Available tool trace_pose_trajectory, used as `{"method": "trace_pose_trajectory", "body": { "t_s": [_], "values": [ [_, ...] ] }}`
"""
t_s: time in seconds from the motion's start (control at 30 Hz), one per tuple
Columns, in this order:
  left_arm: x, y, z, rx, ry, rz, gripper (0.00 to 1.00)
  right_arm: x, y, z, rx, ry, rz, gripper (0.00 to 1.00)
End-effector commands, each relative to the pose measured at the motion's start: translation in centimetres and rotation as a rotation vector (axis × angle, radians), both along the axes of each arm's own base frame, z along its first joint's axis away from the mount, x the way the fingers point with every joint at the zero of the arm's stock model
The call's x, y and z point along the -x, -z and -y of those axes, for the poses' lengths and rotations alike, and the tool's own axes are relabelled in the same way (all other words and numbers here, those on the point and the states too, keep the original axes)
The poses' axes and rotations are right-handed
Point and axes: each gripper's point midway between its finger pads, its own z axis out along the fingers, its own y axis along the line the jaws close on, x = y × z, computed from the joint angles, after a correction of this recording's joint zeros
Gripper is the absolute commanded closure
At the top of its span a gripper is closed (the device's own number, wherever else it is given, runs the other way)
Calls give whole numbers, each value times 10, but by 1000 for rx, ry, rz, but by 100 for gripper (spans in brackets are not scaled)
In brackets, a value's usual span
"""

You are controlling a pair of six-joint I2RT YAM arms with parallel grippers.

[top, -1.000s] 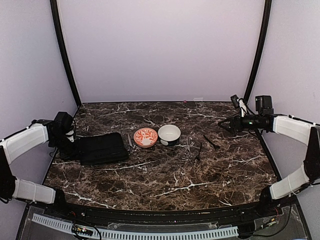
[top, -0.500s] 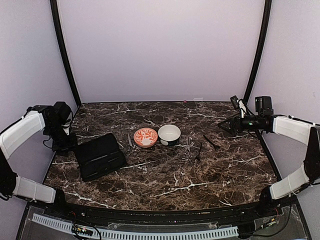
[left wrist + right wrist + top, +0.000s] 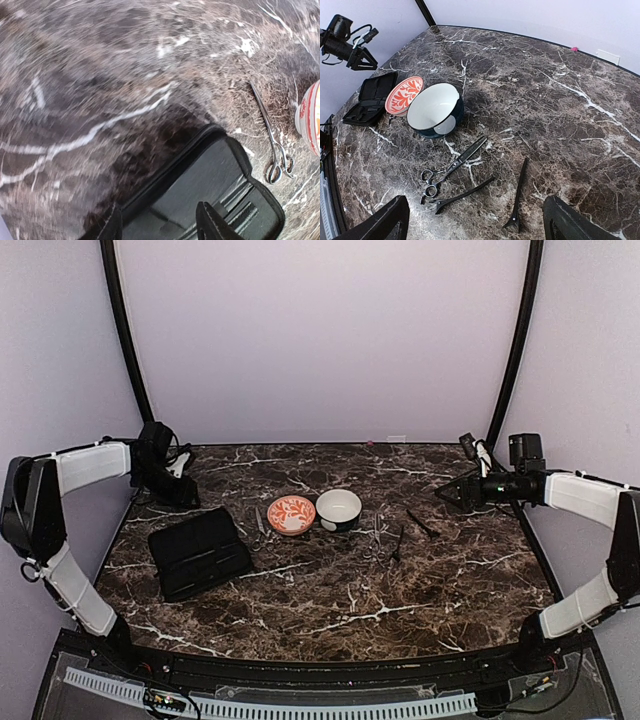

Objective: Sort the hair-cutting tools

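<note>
One pair of silvery scissors (image 3: 260, 522) (image 3: 272, 142) lies just left of the orange-patterned bowl (image 3: 291, 514). A second pair of scissors (image 3: 377, 536) (image 3: 452, 167) lies right of the white bowl (image 3: 339, 508), beside two slim dark clips (image 3: 465, 192) (image 3: 520, 192). My left gripper (image 3: 185, 493) (image 3: 160, 227) hovers open at the back left, over the far end of the black case (image 3: 200, 552) (image 3: 210, 195), with nothing between its fingers. My right gripper (image 3: 450, 490) (image 3: 480, 225) hangs wide open and empty above the right side, short of the clips.
The black case lies flat on the left with its strapped inside showing. The two bowls (image 3: 402, 94) (image 3: 435, 110) stand side by side mid-table. Dark frame posts rise at both back corners. Marble surface (image 3: 340, 610) stretches in front of the tools.
My left gripper has opened and let go of the case, then drawn back toward the far left. The case has turned and now lies nearer the front. The right arm has barely moved.
</note>
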Motion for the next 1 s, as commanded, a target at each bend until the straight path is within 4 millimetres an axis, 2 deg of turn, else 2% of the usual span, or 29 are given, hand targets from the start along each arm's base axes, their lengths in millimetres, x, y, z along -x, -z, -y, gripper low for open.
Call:
{"method": "trace_pose_trajectory", "body": {
  "t_s": [0.0, 0.17, 0.33, 0.53, 0.67, 0.77, 0.97],
  "values": [
    [-33, 0, 25, 4, 212, 37, 49, 3, -12, -1, 12, -18, 69, 7],
    [-42, 15, 45, 78, 250, -46, 56, 5, -15, 3, 37, 1, 111, 6],
    [-40, 32, 35, -84, 291, -78, 59, 4, -9, 0, 23, -13, 74, 7],
    [-28, 23, 42, -64, 337, -51, 59, 2, -3, 1, 33, -13, 67, 7],
    [-21, 10, 38, -96, 360, -10, 53, 1, -1, 0, 23, -16, 49, 7],
    [-18, 0, 32, -149, 400, 61, 52, 2, -2, -1, 8, -19, 36, 8],
    [0, 24, 38, -123, 476, 9, 55, 1, -1, -1, 4, -16, 32, 8]
  ]
}}
